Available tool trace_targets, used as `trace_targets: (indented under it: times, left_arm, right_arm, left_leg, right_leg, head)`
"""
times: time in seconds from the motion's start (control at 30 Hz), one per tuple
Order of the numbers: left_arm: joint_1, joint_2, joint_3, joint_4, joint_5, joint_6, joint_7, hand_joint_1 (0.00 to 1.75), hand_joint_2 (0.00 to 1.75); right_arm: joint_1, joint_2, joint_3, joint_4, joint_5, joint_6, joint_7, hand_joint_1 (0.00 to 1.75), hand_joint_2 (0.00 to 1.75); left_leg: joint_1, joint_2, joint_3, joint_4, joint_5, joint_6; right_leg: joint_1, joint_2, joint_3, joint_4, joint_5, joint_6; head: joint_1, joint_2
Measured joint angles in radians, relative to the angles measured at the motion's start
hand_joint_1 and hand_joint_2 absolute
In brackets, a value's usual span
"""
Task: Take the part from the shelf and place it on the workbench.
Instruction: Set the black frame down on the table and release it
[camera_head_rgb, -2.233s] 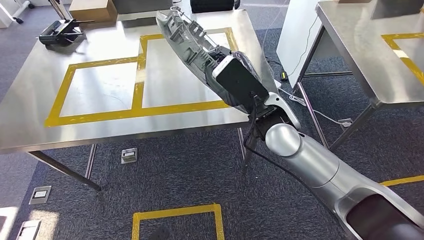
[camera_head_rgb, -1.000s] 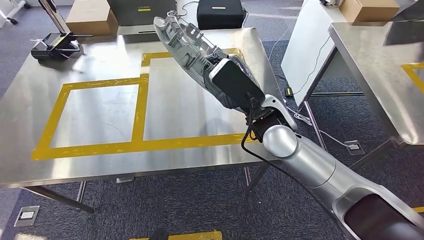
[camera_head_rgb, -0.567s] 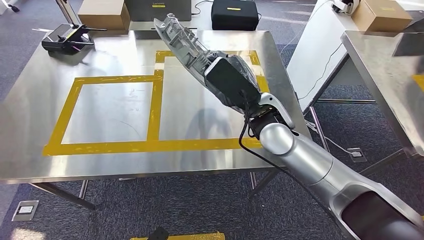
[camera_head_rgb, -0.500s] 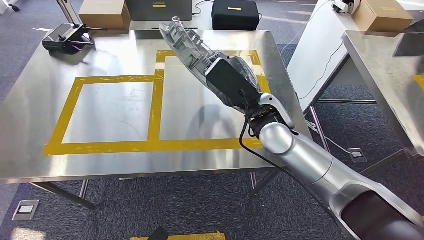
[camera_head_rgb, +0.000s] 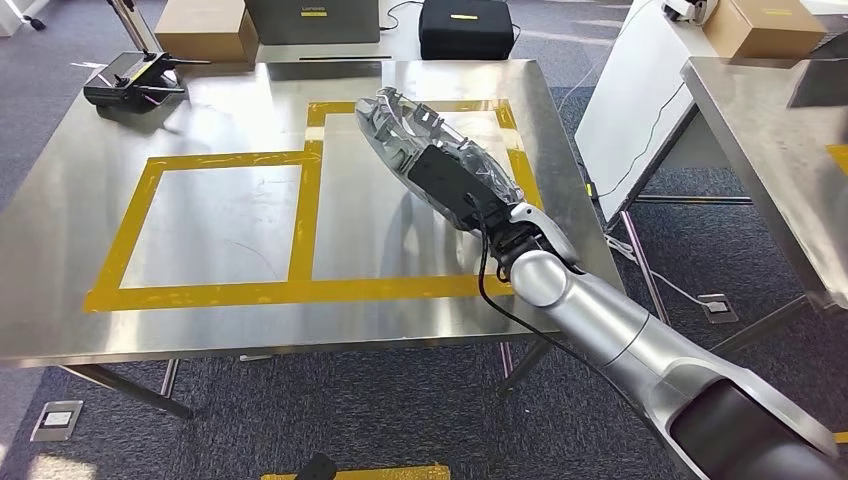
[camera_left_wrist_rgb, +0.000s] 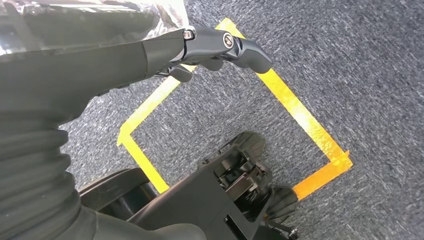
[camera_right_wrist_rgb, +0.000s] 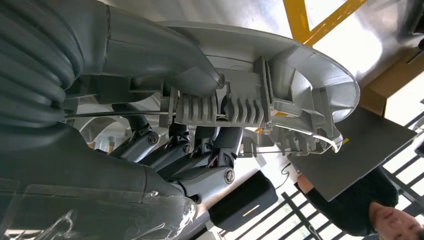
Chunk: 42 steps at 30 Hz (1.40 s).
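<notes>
Steel, yellow-taped worktop (camera_head_rgb: 220, 320) lay below the right hand (camera_head_rgb: 455, 185), which held the long grey ribbed plastic part (camera_head_rgb: 400, 135) over the right-hand taped square. A black controller (camera_head_rgb: 125, 82) sat at the far left corner; a second steel table (camera_head_rgb: 770, 150) stood apart on the right.

Left wrist view: the left hand (camera_left_wrist_rgb: 100, 55) hung over grey carpet (camera_left_wrist_rgb: 350, 75); I could not tell its fingers' state.

Right wrist view: dark fingers (camera_right_wrist_rgb: 200, 150) were clamped on the part's ribs.

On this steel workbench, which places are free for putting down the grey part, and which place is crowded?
The left taped rectangle is bare. The right taped rectangle is bare near the front tape; farther back, the right hand holds the grey part over it. The black device occupies the workbench's far left corner.
</notes>
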Motion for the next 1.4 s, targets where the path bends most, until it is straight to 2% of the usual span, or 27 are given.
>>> trace_targets:
  times: [0.3, 1.0, 1.4]
  left_arm:
    - [0.0, 0.0, 0.005, 0.0, -0.003, 0.002, 0.006, 0.0, 1.75]
    - [-0.004, -0.002, 0.009, -0.002, -0.042, 0.012, 0.03, 0.0, 1.75]
    - [-0.008, -0.005, 0.009, -0.003, -0.053, 0.003, 0.03, 0.0, 1.75]
  right_arm:
    - [0.021, 0.035, 0.017, 0.084, -0.006, 0.035, -0.009, 1.75, 1.75]
    - [0.075, 0.182, 0.084, 0.348, -0.023, 0.116, -0.113, 1.75, 1.75]
    - [0.082, 0.256, 0.112, 0.455, -0.023, 0.152, -0.146, 1.75, 1.75]
  left_leg:
    - [0.0, 0.0, 0.003, -0.002, 0.001, -0.002]
    - [0.001, 0.001, 0.011, -0.002, -0.001, -0.005]
    - [0.003, 0.004, 0.026, -0.003, -0.007, -0.009]
  right_leg:
    - [0.0, 0.0, 0.001, 0.002, -0.001, -0.003]
    - [0.001, 0.002, 0.007, 0.002, -0.003, -0.006]
    - [0.003, 0.005, 0.021, 0.002, -0.008, -0.01]
  head:
    - [0.0, 0.0]
    - [0.0, 0.0]
    - [0.0, 0.0]
